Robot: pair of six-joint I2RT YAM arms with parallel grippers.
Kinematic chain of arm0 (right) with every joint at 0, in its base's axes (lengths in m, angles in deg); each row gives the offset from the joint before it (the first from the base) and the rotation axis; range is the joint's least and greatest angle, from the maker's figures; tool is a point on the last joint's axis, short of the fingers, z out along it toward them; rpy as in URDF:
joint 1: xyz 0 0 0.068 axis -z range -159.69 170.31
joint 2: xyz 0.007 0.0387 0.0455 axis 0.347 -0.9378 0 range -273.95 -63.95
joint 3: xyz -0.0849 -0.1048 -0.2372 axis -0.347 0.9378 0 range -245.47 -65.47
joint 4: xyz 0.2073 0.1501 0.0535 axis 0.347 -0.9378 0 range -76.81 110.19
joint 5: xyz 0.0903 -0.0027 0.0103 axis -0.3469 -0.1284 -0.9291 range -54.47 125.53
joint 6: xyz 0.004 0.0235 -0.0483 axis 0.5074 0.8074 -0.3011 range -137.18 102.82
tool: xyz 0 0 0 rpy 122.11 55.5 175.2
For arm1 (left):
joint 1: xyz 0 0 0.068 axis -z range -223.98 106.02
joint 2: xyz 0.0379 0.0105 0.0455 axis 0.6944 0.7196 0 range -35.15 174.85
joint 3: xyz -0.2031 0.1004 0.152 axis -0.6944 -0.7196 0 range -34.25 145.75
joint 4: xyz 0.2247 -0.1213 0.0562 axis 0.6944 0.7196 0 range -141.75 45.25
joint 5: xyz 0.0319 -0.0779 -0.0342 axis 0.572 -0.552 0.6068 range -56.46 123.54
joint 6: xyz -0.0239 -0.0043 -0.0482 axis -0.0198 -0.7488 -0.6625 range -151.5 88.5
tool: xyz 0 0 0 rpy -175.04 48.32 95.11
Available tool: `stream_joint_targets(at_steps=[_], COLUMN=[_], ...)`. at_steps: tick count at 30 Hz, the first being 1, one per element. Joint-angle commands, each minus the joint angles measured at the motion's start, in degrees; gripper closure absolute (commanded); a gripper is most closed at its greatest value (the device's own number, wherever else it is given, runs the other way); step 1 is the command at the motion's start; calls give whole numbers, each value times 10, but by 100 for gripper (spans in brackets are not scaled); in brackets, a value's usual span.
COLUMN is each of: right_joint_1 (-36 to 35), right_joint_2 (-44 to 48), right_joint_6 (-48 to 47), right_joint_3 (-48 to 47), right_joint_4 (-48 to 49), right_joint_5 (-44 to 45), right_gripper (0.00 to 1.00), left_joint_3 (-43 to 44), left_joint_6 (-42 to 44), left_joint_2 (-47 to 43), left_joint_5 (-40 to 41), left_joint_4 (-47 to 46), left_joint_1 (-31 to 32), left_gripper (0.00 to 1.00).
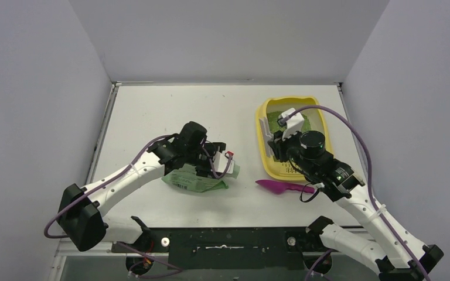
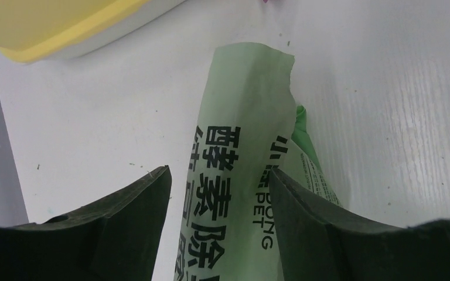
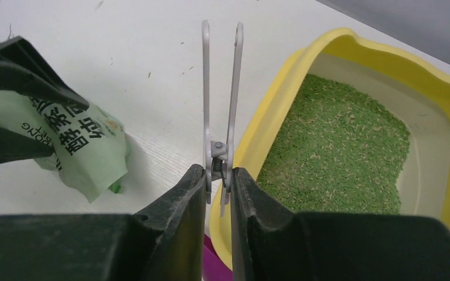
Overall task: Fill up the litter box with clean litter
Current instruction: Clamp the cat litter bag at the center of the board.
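Observation:
The yellow litter box [image 1: 287,100] sits at the right of the table with green clean litter [image 3: 340,146] spread over its floor. My right gripper [image 3: 218,175] is shut on a white spring clip [image 3: 221,105], held upright above the box's near-left rim [image 3: 252,152]. My left gripper [image 2: 220,175] is open, its jaws either side of the neck of the light-green printed bag [image 2: 240,164], which lies on the table left of the box [image 1: 193,180]. A gap shows between the left finger [image 2: 123,222] and the bag.
A magenta scoop [image 1: 281,187] lies on the table just in front of the litter box, under my right wrist. White walls close the table at the back and both sides. A few stray granules dot the table near the bag.

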Motion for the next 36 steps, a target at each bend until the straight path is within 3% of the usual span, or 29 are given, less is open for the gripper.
stream_joint_targets(at_steps=[1, 5, 8, 11, 13, 21, 22, 23, 28, 33, 36], right_joint_1=[33, 35, 36, 37, 37, 37, 37, 37, 37, 39, 39], right_joint_2=[27, 29, 29, 26, 22, 9, 9, 9, 13, 22, 29], right_joint_6=[30, 32, 32, 34, 36, 43, 43, 43, 41, 40, 41], right_joint_3=[11, 11, 12, 13, 13, 14, 14, 13, 11, 13, 18], right_joint_4=[38, 30, 30, 29, 28, 26, 26, 25, 17, 9, 6], right_joint_5=[8, -2, -3, -4, -4, -41, -41, -41, -38, -26, -20], right_gripper=[100, 100, 100, 100, 100, 100, 100, 100, 100, 100, 100], left_joint_3=[18, 46, 58, 62, 70, 108, 108, 105, 89, 90, 98], left_joint_6=[25, 20, 13, 3, -13, -35, -35, -35, -37, -38, -36], left_joint_2=[30, 58, 64, 60, 53, 60, 64, 70, 92, 121, 131], left_joint_5=[33, 31, 27, 25, 13, -16, -19, -20, 14, 55, 69], left_joint_4=[-41, -22, -20, -32, -33, 19, 20, 18, -31, -89, -98], left_joint_1=[14, 18, 18, 23, 24, 24, 25, 27, 59, 83, 89], left_gripper=[43, 56, 77, 86, 100, 100, 89, 72, 48, 47, 51])
